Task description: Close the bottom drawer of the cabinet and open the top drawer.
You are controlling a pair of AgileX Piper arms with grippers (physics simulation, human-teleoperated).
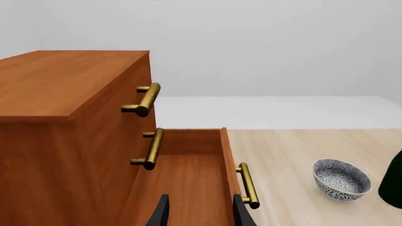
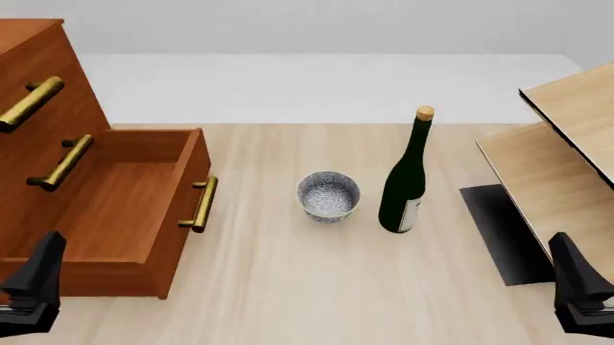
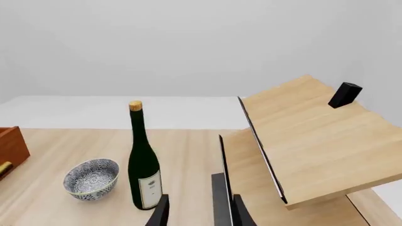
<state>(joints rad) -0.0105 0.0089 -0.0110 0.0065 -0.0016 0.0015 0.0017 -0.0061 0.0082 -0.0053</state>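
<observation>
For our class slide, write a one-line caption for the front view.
Cabinet with bottom drawer pulled open, beside a patterned bowl and green bottle.

table (image 2: 287, 287), cabinet (image 2: 39, 144), bowl (image 2: 328, 195), bottle (image 2: 406, 180)

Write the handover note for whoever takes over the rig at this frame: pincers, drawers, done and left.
Left pincer: open, empty, above the bottom drawer.
Right pincer: open, empty, near the pale wood furniture, away from the cabinet.
Bottom drawer: pulled fully out, nothing visible inside, handle facing the bowl and wine bottle.
Top drawer: shut.
Done: nothing.
Left: push the bottom drawer shut, then pull the top drawer open by its handle.
</observation>
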